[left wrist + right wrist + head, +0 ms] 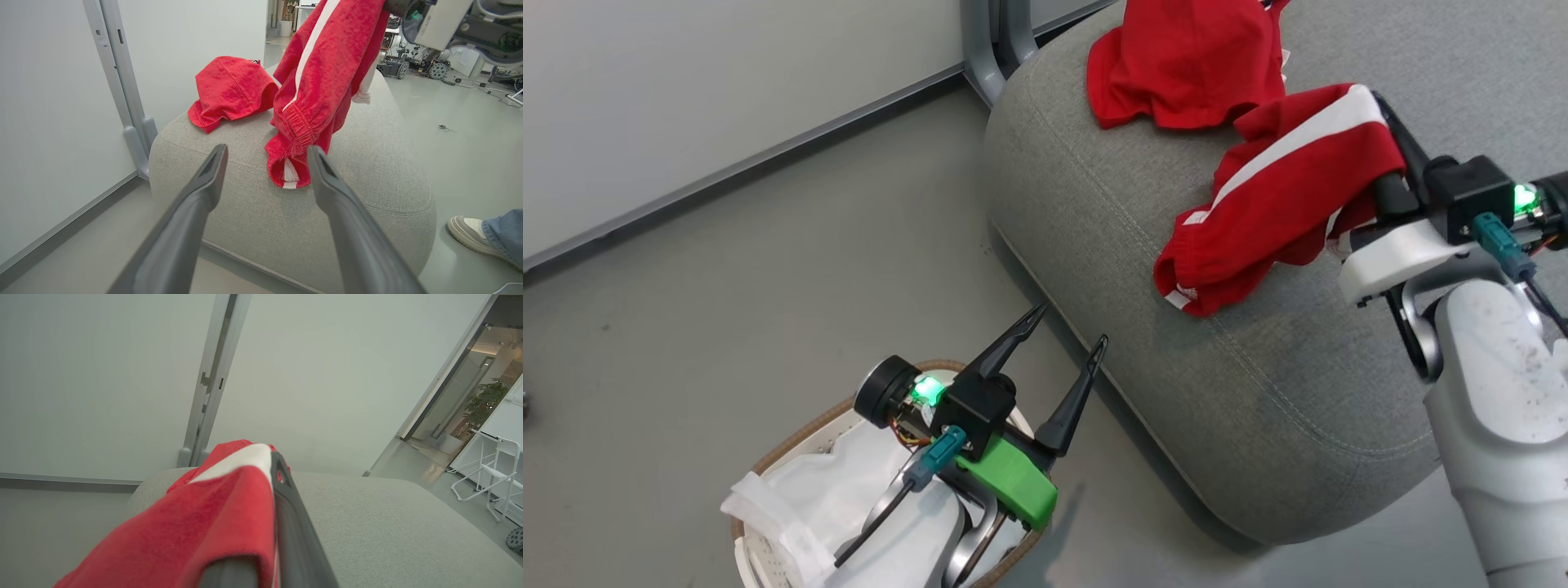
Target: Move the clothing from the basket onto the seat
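Clothing, two pieces. Striped red garment (1282,204): pinched by the right gripper (1390,135), whose fingers are pressed together on its upper fold; the rest drapes below them, its lower cuff reaching the seat (1258,392). Plain red garment (1184,65): lies on the seat beyond the right fingertips. Left gripper (1072,324): fingers spread wide, holding nothing, above the basket (792,441), pointing toward the hanging cuff.

Red clothing (1282,188) drapes the grey seat (1258,392); the lined white basket (800,433) stands nearby.
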